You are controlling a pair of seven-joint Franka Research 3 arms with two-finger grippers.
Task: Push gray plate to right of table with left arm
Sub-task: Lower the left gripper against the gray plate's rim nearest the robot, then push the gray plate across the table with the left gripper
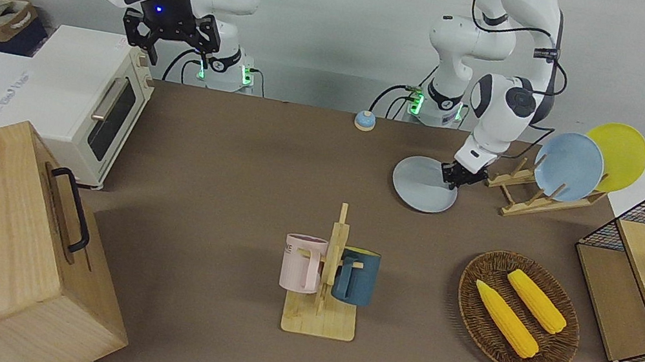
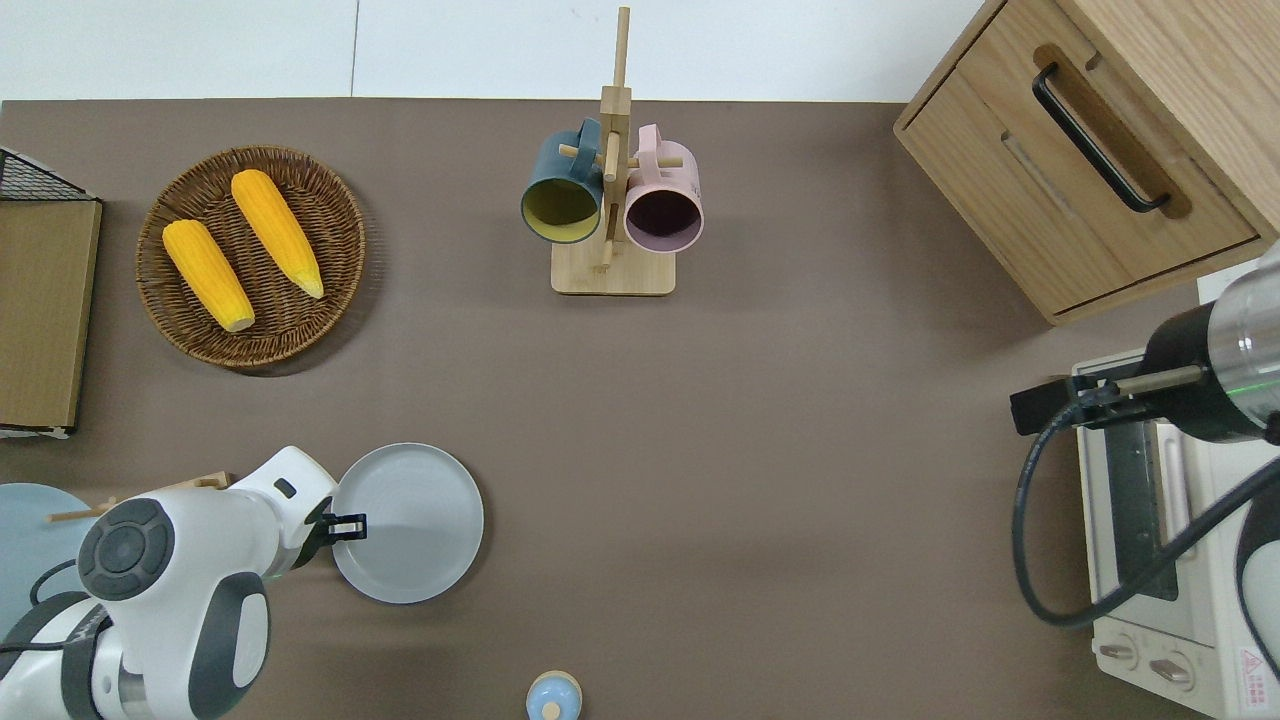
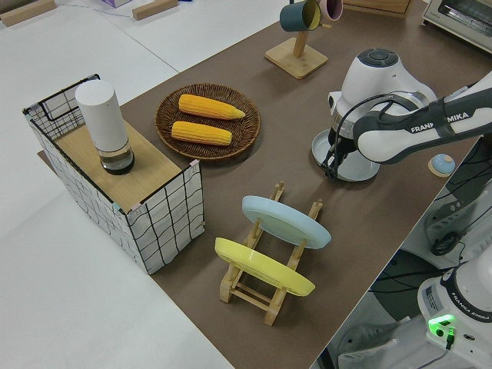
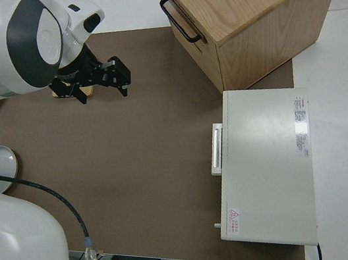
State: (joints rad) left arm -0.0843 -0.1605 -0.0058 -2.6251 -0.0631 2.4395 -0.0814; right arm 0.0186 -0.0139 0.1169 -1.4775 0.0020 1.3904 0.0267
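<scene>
Barely begun: left end effector [image 2: 345, 524], finger state impossible to tell, down at gray plate [image 2: 415, 520] rim; whole push across desk [image 2: 760, 450] remaining. Right arm parked.

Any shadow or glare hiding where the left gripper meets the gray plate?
Overhead view: even light, no glare; left gripper shows clearly at the gray plate rim. Front view: only soft shadow under the plate. Left side view: the arm itself partly hides the plate.
</scene>
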